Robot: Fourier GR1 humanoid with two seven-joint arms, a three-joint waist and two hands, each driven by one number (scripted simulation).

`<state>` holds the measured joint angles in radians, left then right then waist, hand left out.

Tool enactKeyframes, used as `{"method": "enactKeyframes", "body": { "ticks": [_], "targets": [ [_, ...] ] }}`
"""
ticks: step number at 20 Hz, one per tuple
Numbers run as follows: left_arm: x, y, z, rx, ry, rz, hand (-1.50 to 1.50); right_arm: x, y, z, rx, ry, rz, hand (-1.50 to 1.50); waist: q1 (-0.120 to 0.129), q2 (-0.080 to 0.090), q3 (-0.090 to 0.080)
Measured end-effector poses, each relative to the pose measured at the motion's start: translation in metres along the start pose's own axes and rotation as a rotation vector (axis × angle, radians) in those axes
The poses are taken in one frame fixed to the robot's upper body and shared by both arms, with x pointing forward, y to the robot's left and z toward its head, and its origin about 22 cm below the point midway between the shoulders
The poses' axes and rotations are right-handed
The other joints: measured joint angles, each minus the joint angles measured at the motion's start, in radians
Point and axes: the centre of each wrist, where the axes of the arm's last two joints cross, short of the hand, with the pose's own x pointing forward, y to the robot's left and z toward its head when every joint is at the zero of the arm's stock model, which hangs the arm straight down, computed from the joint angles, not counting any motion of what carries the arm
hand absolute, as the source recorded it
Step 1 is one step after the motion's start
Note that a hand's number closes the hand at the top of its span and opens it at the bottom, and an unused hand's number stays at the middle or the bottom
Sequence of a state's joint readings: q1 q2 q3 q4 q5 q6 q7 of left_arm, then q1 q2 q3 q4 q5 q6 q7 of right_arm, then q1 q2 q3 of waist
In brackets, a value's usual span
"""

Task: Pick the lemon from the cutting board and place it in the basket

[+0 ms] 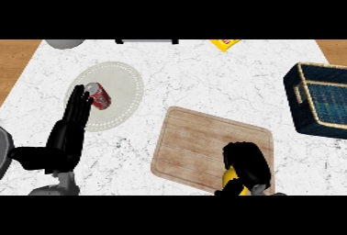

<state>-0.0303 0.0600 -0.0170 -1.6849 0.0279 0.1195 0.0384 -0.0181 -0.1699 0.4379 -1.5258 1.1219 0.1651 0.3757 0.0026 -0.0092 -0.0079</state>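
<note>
my right hand (246, 163) sits at the near right corner of the cutting board (203, 147), fingers curled down over the lemon (230, 181). most of the lemon is hidden under them; only a yellow patch shows at the near side of my hand, low over the board's near edge. my right forearm is cut off at the near edge of the view.

my left hand (71, 126) stands at the left, fingers straight and holding nothing, its tips overlapping the near left edge of a pale plate (122, 82). a red can (98, 95) stands upright on that plate, just beside my fingertips.

the basket (318, 98), dark with a tan rim, is at the far right and partly cut off by the view's right edge; what i can see of its inside shows nothing in it. along the far edge, a grey round thing, a dark object and a yellow item are cut off and hard to make out.
</note>
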Motion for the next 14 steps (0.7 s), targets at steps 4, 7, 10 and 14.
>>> {"method": "enactKeyframes", "body": {
  "ticks": [4,7,10,14],
  "targets": [
    [0.001,0.008,0.000,0.004,-0.001,-0.004,0.00,-0.018,0.001,-0.005,-0.066,-0.032,-0.020,1.50,-0.002,-0.001,-0.001],
    [0.002,0.007,0.000,0.004,0.001,-0.002,0.00,-0.024,-0.013,-0.003,-0.153,-0.048,-0.070,1.50,-0.004,0.003,0.002],
    [0.001,0.005,0.006,0.015,-0.002,-0.005,0.00,-0.025,-0.030,0.010,-0.232,-0.071,-0.173,1.50,-0.009,0.004,0.005],
    [0.000,0.012,0.005,0.029,0.003,-0.014,0.00,-0.017,-0.064,0.035,-0.360,-0.140,-0.336,1.50,-0.019,0.003,0.007]
  ]
}}
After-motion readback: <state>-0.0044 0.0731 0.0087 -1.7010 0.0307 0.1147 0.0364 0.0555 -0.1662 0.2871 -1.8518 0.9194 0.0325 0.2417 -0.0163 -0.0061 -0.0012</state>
